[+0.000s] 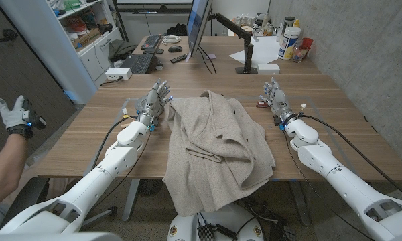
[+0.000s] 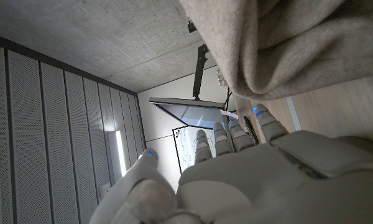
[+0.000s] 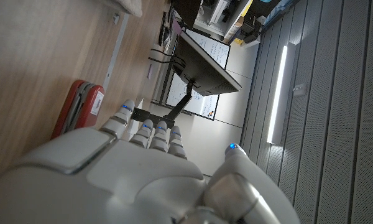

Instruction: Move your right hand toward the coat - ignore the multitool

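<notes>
A beige coat [image 1: 214, 147] lies crumpled in the middle of the wooden table [image 1: 348, 134], its lower part hanging over the near edge. My right hand [image 1: 276, 97] stands to the coat's right, apart from it, fingers reaching up and spread, holding nothing. A small red multitool [image 1: 262, 104] lies just beside that hand, between it and the coat. In the right wrist view the multitool [image 3: 81, 112] lies beyond my right hand [image 3: 124, 180]. My left hand [image 1: 155, 100] stands open at the coat's upper left edge. In the left wrist view the coat [image 2: 286, 43] hangs close over my left hand [image 2: 236, 180].
A monitor [image 1: 198, 27] on an arm stands at the back middle, with a keyboard [image 1: 137, 62] and white box [image 1: 118, 73] to its left. A white bottle [image 1: 289, 41] stands back right by the concrete wall. A person's gloved hand [image 1: 13, 114] is at the left edge.
</notes>
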You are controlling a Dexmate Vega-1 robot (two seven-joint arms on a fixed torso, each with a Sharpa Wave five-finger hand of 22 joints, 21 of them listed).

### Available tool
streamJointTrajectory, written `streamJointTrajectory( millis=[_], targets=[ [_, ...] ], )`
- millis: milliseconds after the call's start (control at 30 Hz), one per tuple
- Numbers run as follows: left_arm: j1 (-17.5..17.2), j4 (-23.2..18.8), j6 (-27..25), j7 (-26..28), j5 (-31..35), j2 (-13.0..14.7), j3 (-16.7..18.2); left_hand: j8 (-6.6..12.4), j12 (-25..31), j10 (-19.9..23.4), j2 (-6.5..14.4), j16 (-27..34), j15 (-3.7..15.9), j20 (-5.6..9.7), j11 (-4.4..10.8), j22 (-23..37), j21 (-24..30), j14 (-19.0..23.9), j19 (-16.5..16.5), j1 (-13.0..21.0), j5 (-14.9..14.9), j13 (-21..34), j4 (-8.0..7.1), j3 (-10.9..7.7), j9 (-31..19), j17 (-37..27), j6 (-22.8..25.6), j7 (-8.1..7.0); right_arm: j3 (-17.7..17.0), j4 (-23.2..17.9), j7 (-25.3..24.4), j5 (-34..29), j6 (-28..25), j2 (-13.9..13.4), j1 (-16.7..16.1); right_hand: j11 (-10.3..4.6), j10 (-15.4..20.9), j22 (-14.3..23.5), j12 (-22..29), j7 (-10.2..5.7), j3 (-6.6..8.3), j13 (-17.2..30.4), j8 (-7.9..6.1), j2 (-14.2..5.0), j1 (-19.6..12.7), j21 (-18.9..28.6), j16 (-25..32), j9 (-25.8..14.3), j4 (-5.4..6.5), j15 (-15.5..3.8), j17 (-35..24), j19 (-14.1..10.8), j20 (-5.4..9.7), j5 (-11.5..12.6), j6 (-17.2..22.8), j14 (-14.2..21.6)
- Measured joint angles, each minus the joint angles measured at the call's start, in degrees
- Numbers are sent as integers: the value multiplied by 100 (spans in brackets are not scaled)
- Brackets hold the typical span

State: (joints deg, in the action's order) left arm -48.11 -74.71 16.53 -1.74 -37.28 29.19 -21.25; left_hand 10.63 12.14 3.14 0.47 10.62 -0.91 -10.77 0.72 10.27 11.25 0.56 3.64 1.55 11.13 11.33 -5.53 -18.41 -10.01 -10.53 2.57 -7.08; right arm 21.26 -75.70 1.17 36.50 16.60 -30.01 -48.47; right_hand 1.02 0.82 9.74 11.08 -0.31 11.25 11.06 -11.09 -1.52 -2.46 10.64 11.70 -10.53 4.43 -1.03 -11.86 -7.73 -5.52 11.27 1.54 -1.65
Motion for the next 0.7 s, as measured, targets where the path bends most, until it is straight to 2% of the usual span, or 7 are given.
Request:
streamJointTrajectory(
  millis=[700],
  targets=[
    [-2,-2,-8,-9,-3,4,0,0,0,0,0,0,0,1,0,-1,0,0,0,0,0,-1,0,0,0,0,0,0,26,-341,-122,-250,-126,-235,-65,22,-23,-1,0,0,12,-1,0,31,-107,0,0,0,-45,-32,15,0,0,0,0,-31]
  ],
)
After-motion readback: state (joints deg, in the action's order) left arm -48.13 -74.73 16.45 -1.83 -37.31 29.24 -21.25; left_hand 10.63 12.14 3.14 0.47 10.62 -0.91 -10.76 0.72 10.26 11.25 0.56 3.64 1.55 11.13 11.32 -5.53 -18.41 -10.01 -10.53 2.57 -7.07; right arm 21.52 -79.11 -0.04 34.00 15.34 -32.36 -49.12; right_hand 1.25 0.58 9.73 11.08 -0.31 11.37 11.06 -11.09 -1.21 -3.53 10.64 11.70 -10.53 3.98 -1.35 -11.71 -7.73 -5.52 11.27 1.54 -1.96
